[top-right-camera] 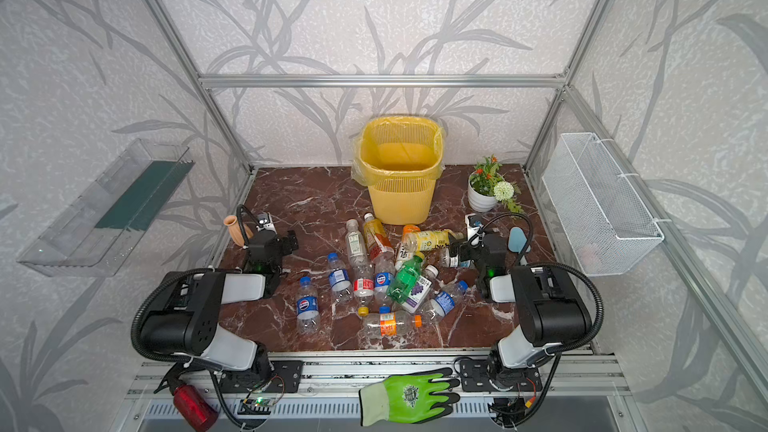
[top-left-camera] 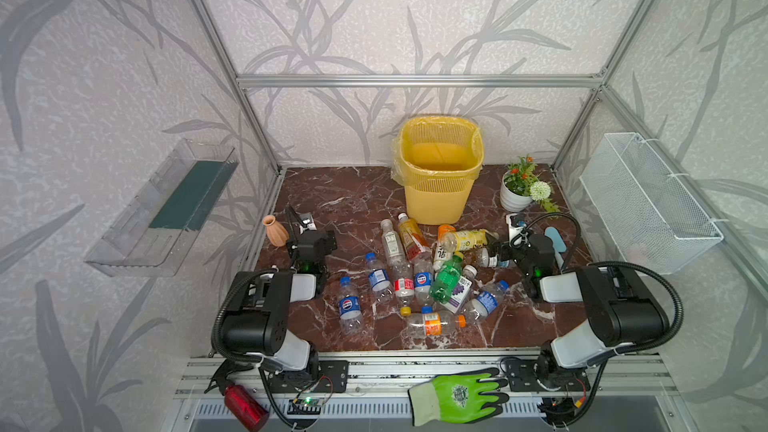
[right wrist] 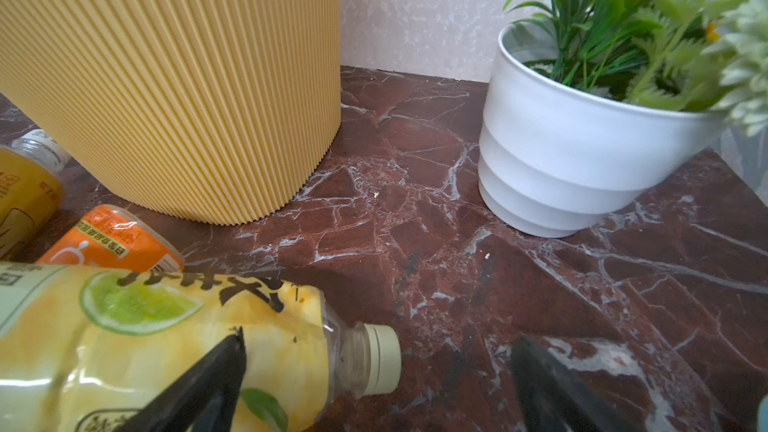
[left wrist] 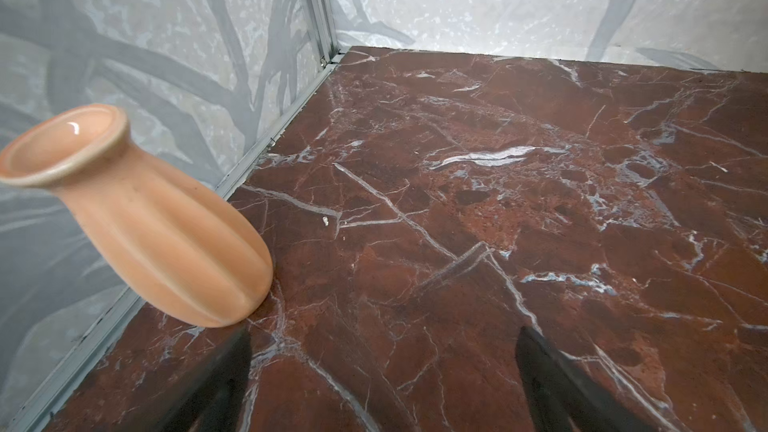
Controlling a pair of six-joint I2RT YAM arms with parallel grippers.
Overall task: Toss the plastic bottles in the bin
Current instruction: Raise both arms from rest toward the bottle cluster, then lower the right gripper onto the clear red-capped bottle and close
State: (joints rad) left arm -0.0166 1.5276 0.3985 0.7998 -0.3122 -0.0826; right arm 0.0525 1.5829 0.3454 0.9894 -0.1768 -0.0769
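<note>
Several plastic bottles lie in a heap mid-table in both top views, among them a green one and a yellow lemon-label bottle. A blue-label bottle lies apart at the left. The yellow bin stands behind the heap at the back wall. My right gripper is open, with the lemon bottle's cap and neck between its fingers. My left gripper is open over bare marble beside the vase.
An orange ribbed vase stands at the left edge. A white potted plant is back right. A wire basket and a clear tray hang on the side walls. A green glove and a red spray bottle lie on the front rail.
</note>
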